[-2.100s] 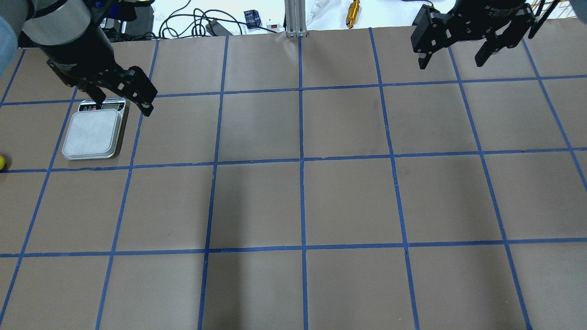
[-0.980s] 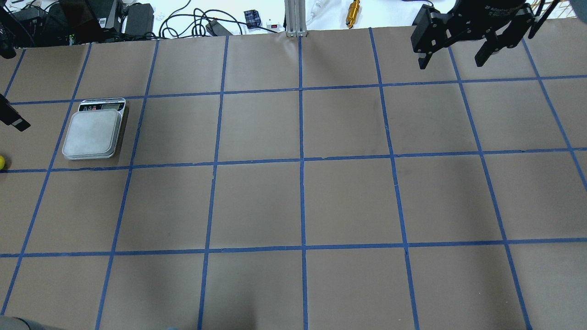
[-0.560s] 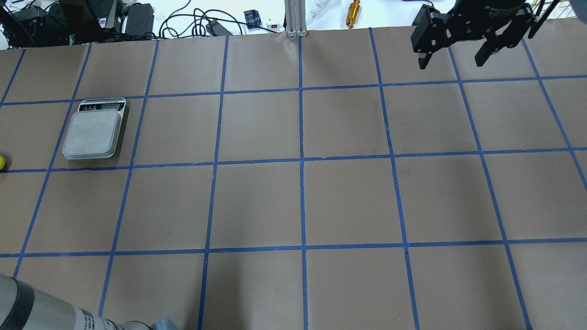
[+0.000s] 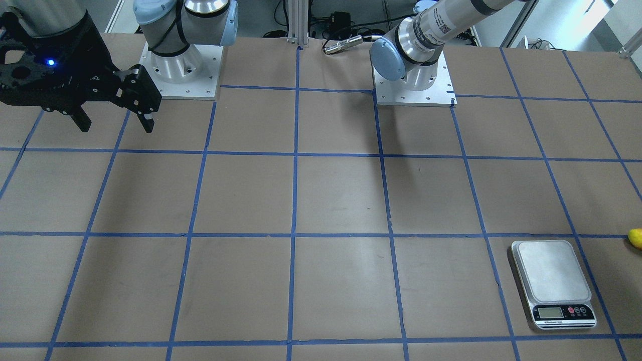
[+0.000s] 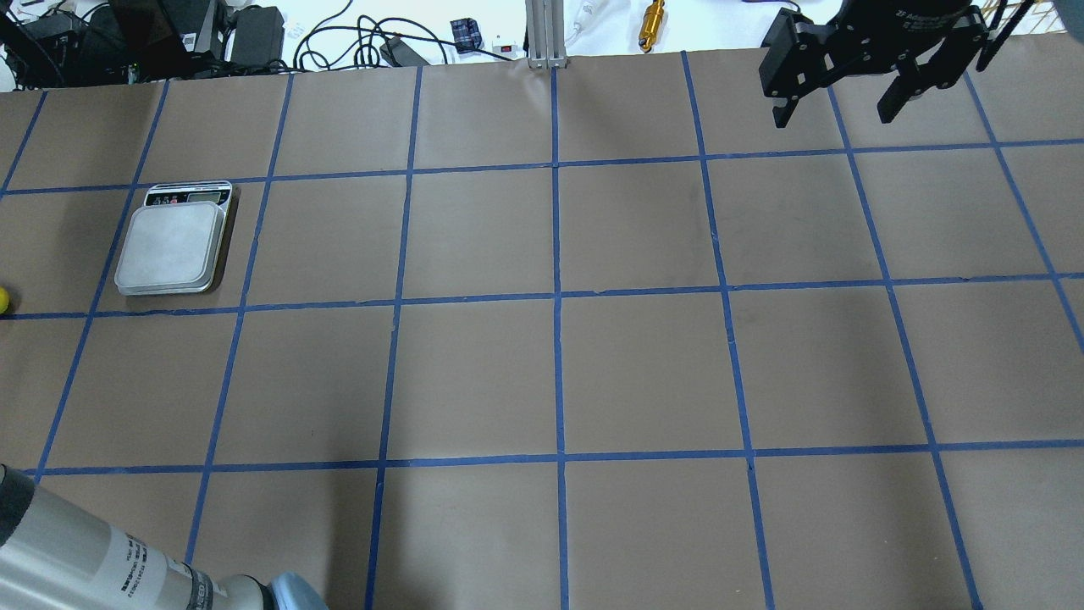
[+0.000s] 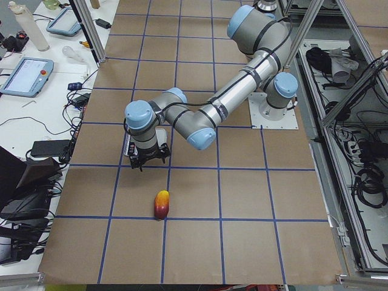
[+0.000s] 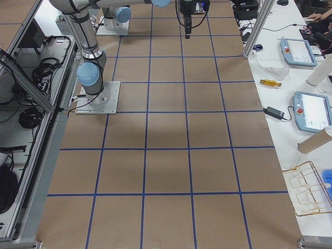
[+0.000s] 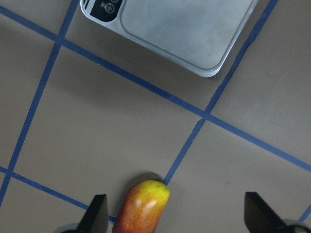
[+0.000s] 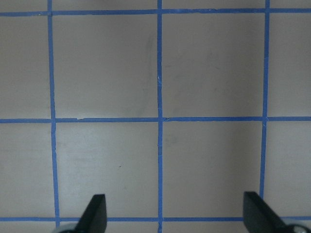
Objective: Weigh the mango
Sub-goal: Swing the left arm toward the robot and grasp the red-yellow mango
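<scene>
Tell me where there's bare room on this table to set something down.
The table is bare across its middle and the robot's right half, from the scale to below the right gripper. The scale's plate is empty too. The robot's left end is crowded: scale, mango and the left gripper above them.

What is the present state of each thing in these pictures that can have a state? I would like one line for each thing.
mango: lying on the table, apart from the scale, not gripped.
scale: plate empty; display too small to read.
left claw: open, empty, above the mango.
right claw: open, empty, far from the scale.
</scene>
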Robot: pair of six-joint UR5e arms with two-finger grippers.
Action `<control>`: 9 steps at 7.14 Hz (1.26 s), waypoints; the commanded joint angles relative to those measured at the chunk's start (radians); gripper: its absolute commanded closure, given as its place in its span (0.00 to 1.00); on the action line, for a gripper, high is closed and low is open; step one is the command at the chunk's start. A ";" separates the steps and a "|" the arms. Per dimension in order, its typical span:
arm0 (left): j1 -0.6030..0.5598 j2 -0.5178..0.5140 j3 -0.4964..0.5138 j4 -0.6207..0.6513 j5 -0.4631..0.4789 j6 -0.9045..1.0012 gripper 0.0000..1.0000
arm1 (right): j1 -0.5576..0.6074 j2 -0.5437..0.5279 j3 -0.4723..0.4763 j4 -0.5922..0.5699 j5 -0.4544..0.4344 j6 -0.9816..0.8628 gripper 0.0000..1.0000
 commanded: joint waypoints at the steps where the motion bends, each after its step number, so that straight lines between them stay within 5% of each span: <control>1: 0.056 -0.054 0.007 0.034 -0.004 0.152 0.00 | 0.000 0.001 0.000 0.000 0.000 0.000 0.00; 9: 0.129 -0.235 0.105 0.082 -0.065 0.526 0.00 | -0.001 0.001 0.000 0.000 0.000 0.000 0.00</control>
